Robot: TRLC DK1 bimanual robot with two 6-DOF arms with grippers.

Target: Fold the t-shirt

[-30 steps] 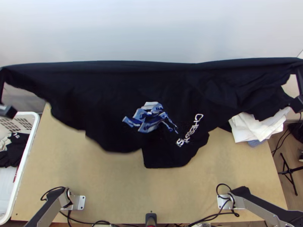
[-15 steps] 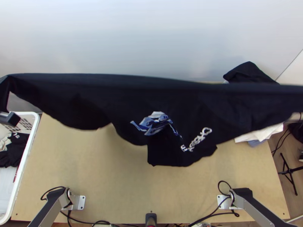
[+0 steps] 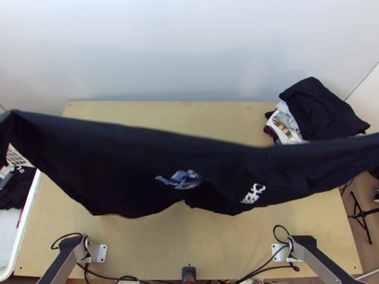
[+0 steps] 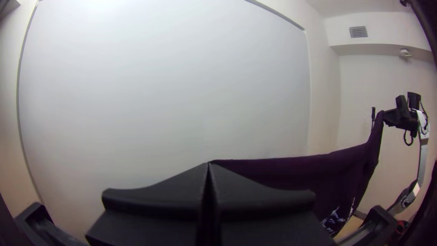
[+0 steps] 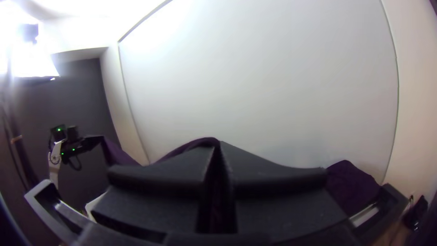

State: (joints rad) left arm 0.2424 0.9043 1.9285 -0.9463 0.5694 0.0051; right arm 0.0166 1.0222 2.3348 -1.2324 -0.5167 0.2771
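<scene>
T-shirt [image 3: 118,165] hangs stretched above the table [image 3: 142,246] in the top view, from past nine o'clock across to three, its lower edge sagging. The left gripper [image 3: 6,118] pinches one end, the right gripper [image 5: 217,145] the other. A dark cloth [image 3: 322,109] lies toward two, a white basket [image 3: 20,236] toward eight.

Is a wooden table [image 3: 142,246]; bears piled clothes [image 3: 315,109] at its far right corner, arm bases [image 3: 98,253] and cables [image 3: 284,267] along its near edge.
</scene>
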